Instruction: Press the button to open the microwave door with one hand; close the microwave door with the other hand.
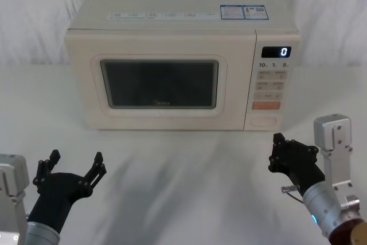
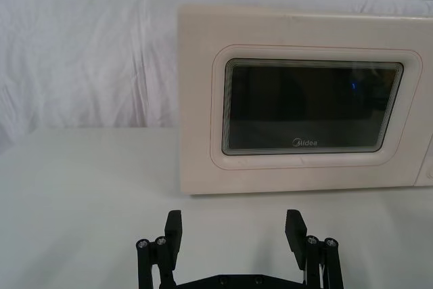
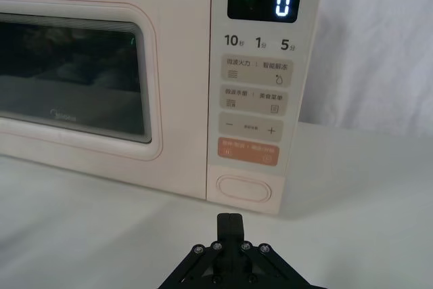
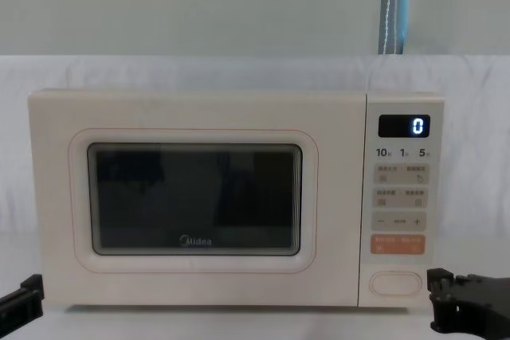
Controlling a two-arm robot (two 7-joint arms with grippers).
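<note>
A cream microwave (image 1: pixel 172 55) stands on a white worktop (image 1: pixel 183 164), facing the robot. The microwave door (image 1: pixel 160 81) is shut flush with the body, its dark window taking up most of the front to the left of the control panel (image 1: pixel 270 81). The display (image 1: pixel 276 51) at the top of that panel reads 0. The button (image 1: pixel 264 121), a wide cream pill-shaped key, sits at the bottom of the panel, directly under the orange key (image 1: pixel 266 105).

The right gripper (image 1: pixel 281 153) hovers above the worktop in front of the microwave's right end, near the button but apart from it, slightly to the button's right and lower. In the right wrist view its fingers (image 3: pixel 230 225) are pressed together, closed on nothing, pointing toward the button (image 3: pixel 244 189).

The left gripper (image 1: pixel 76 164) hovers low over the worktop in front of the microwave's left end, well clear of the door. Its fingers (image 2: pixel 173 231) are spread wide apart and hold nothing.
</note>
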